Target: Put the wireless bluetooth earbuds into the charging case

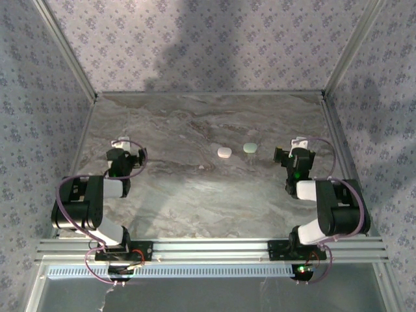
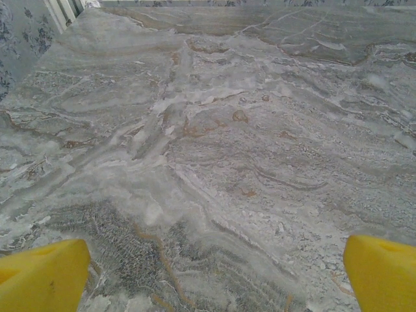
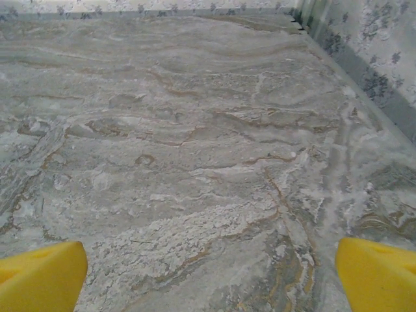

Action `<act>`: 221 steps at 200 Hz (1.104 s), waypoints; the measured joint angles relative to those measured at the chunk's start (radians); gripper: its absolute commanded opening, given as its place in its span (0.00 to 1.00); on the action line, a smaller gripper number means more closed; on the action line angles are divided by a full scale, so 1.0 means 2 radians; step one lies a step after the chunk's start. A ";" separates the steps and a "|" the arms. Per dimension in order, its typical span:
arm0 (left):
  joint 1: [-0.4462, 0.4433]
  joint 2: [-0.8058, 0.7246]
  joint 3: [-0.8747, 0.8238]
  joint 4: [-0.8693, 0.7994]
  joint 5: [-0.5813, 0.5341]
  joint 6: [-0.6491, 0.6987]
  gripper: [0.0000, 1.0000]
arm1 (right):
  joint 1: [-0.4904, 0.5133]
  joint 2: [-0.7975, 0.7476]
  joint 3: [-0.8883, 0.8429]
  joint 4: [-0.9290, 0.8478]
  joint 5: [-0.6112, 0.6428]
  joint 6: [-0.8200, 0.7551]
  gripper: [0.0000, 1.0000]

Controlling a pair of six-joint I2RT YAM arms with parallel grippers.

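Observation:
Two oval pebble-like charging cases lie on the marble table, a white case (image 1: 224, 153) and a pale green case (image 1: 250, 148) just to its right. The earbuds are too small to make out among the marble veins. My left gripper (image 1: 123, 140) rests at the left side of the table, well left of the cases. In the left wrist view it (image 2: 214, 276) is open, its yellow pads (image 2: 42, 276) wide apart over bare marble. My right gripper (image 1: 298, 142) sits right of the green case and is open (image 3: 211, 276), with nothing between its yellow pads (image 3: 380, 273).
Patterned walls and aluminium rails (image 1: 328, 123) enclose the table on the left, back and right. An aluminium beam (image 1: 208, 248) carrying the arm bases runs along the near edge. The stretch of marble (image 1: 195, 195) between the arms holds the two cases.

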State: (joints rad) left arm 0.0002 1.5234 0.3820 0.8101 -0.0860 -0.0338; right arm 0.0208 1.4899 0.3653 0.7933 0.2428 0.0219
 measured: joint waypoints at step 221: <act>0.000 0.002 0.004 -0.003 0.005 0.000 1.00 | -0.014 0.012 0.000 0.006 -0.036 -0.006 1.00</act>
State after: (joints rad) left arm 0.0002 1.5265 0.3904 0.8043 -0.0753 -0.0338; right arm -0.0078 1.5146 0.3656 0.8047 0.1711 0.0093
